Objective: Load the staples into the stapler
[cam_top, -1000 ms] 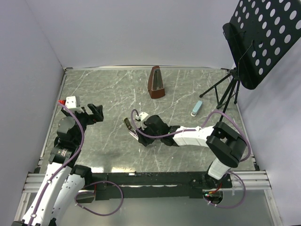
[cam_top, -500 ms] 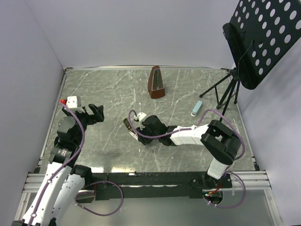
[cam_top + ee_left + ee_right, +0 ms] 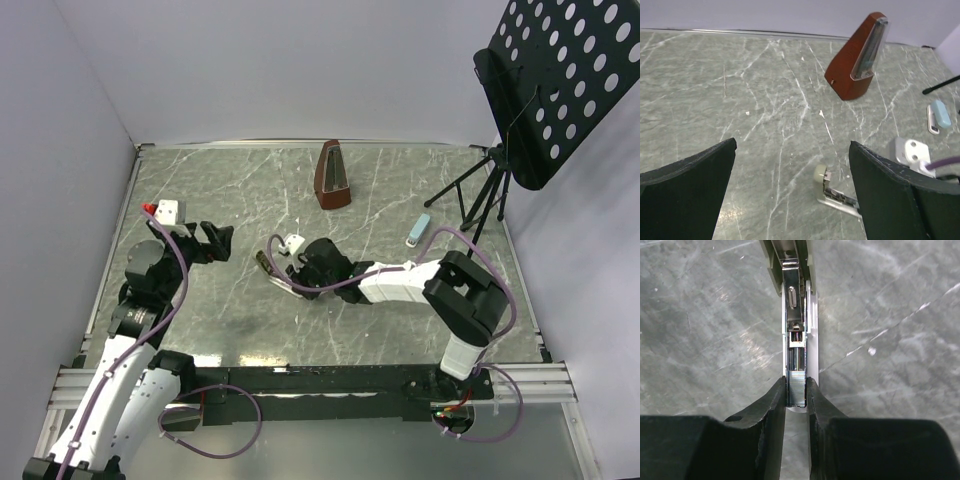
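The right gripper (image 3: 796,386) pinches the grey staple strip (image 3: 796,390), which sits at the near end of the open stapler (image 3: 794,310) magazine. It looks seated, though the fingers hide its base. Letting go and closing the stapler are yet to do. The left gripper (image 3: 792,145) hangs spread wide, empty.

Left half of the table (image 3: 200,190) is sitting wide open ahead of the left gripper (image 3: 218,240). The right arm (image 3: 400,285) is lying across the middle, the right gripper (image 3: 796,384) hugging the staples (image 3: 796,392) inside the open stapler (image 3: 832,192). Metronome (image 3: 333,175), music-stand tripod (image 3: 480,195) and a small blue gadget (image 3: 417,229) are crowding the back right.
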Robot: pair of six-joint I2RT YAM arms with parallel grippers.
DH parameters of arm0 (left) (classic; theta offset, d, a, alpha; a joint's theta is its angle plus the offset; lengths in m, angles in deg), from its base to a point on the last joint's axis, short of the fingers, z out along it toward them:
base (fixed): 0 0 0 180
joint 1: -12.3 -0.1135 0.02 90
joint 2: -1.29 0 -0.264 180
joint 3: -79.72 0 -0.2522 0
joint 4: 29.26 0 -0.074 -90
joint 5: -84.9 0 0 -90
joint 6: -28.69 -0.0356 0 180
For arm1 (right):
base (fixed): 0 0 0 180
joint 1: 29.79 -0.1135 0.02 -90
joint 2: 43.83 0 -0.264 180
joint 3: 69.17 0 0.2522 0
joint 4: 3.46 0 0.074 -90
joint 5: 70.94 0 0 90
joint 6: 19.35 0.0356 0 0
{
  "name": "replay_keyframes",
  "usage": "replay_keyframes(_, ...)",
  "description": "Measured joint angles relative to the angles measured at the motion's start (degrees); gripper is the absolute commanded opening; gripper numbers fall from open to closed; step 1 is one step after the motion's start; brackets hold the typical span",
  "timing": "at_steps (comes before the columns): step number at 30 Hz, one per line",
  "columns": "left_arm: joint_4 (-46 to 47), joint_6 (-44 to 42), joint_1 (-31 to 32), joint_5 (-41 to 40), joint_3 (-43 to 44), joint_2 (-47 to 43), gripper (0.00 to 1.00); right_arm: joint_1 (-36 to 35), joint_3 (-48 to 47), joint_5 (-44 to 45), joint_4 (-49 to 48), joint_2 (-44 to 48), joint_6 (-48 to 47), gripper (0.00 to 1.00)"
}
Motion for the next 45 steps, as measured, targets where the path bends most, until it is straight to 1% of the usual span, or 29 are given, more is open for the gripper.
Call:
replay_keyframes(1, 0.1, -0.1, 0.0, 0.5, 0.0, 0.2, 0.99, 0.5, -0.3, -0.6, -0.2, -0.3, -0.6, 0.08)
replay_keyframes(2, 0.3, -0.2, -0.1, 1.1, 0.0, 0.4, 0.99, 1.0, -0.7, -1.4, -0.4, -0.8, -1.2, 0.10)
replay_keyframes(3, 0.6, -0.6, -0.3, 1.7, 0.0, 0.5, 0.99, 1.7, -1.2, -2.4, -0.4, -1.5, -2.0, 0.20)
replay_keyframes(6, 1.0, -0.9, -0.6, 2.7, 0.0, 0.6, 0.99, 2.6, -2.3, -4.5, -0.8, -3.0, -3.8, 0.30)
replay_keyframes(9, 1.4, -1.0, -1.0, 3.3, 0.0, 0.5, 0.99, 3.1, -3.4, -6.0, -1.8, -4.1, -5.5, 0.32)
replay_keyframes(11, 1.4, -1.0, -1.1, 3.6, 0.0, 0.5, 1.00, 3.5, -3.4, -7.0, -2.2, -4.3, -6.2, 0.38)
replay_keyframes(25, 1.8, -1.0, -2.1, 5.0, 0.0, 1.2, 0.99, 3.7, -3.1, -9.0, -5.7, -5.9, -7.8, 0.38)
replay_keyframes(30, 3.4, -1.0, -2.9, 6.4, 0.0, 1.4, 0.99, 3.7, -1.6, -9.0, -6.6, -5.9, -8.0, 0.38)
replay_keyframes(36, 4.7, -1.0, -3.8, 8.5, 0.0, 2.4, 1.00, 3.7, -1.1, -8.7, -7.7, -5.9, -8.0, 0.36)
replay_keyframes(39, 5.2, -1.0, -4.3, 10.1, -0.1, 2.8, 0.99, 4.0, -0.4, -8.8, -8.9, -5.9, -8.0, 0.26)
replay_keyframes(40, 5.5, -1.0, -4.6, 10.7, -0.2, 2.9, 0.99, 4.1, -0.2, -8.8, -9.2, -5.9, -7.8, 0.19)
replay_keyframes(41, 5.9, -1.0, -4.8, 11.4, -0.3, 3.0, 0.99, 4.3, 0.0, -9.0, -9.4, -5.7, -7.7, 0.15)
replay_keyframes(42, 6.3, -1.0, -5.1, 12.1, -0.4, 3.1, 1.00, 4.5, 0.2, -9.2, -9.5, -5.6, -7.8, 0.09)
replay_keyframes(44, 7.1, -1.1, -5.7, 14.0, -0.7, 3.5, 0.99, 4.9, 0.6, -9.5, -9.3, -5.2, -7.7, 0.02)
replay_keyframes(45, 7.5, -1.3, -6.1, 15.3, -0.8, 4.0, 0.99, 5.0, 0.8, -9.6, -9.2, -4.9, -8.0, 0.00)
